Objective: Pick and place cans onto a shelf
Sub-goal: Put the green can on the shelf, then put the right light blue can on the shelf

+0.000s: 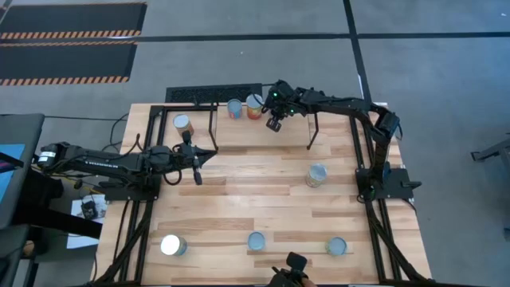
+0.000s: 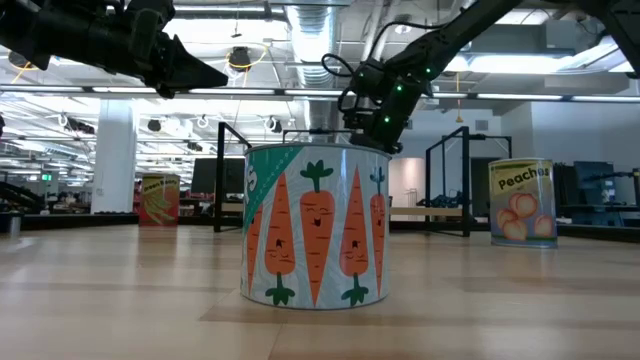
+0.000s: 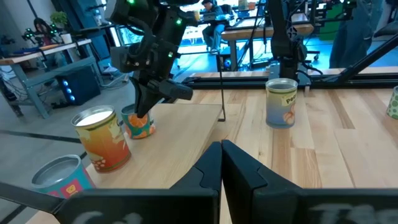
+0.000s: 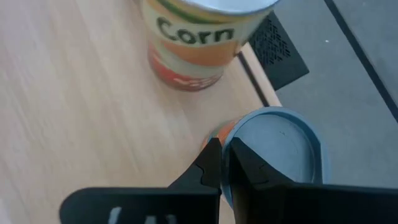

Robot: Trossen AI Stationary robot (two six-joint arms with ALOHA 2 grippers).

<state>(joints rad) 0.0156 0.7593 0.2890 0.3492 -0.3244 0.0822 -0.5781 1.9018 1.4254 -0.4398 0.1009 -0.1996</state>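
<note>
While three tins already stand on the small raised light-wood shelf on black rod legs (image 1: 239, 131), we count five more waiting on the plank tabletop, so we judge the job a little under half done.

Seen from above, a tan-topped tin (image 1: 182, 123) sits on the table left of the shelf, and on the shelf a blue-sided tin with a silver top (image 1: 234, 108) stands just beside an orange-labelled "Corn" tin (image 1: 254, 106) along the twelve o'clock edge.

The right gripper (image 1: 275, 121) hangs just off the Corn tin at its four o'clock, above the shelf board. In its own wrist view its dark fingers (image 4: 210, 163) lie pressed together with the rim of a tin between them, the blue-rimmed lid right beneath them and the Corn label beyond. We take it that this tin has not been let go yet.

The left gripper (image 1: 196, 166) waits over the table at eight o'clock from the shelf's middle, fingers closed on nothing.

Left to move, by our reckoning:
- the peach-labelled tin (image 1: 317, 175) at three o'clock on the table
- the white-topped tin (image 1: 171, 245) at seven o'clock
- the carrot-printed tin (image 1: 256, 241) at six o'clock
- the silver-topped tin (image 1: 336, 246) at five o'clock
- the tan-topped tin left of the shelf
</note>
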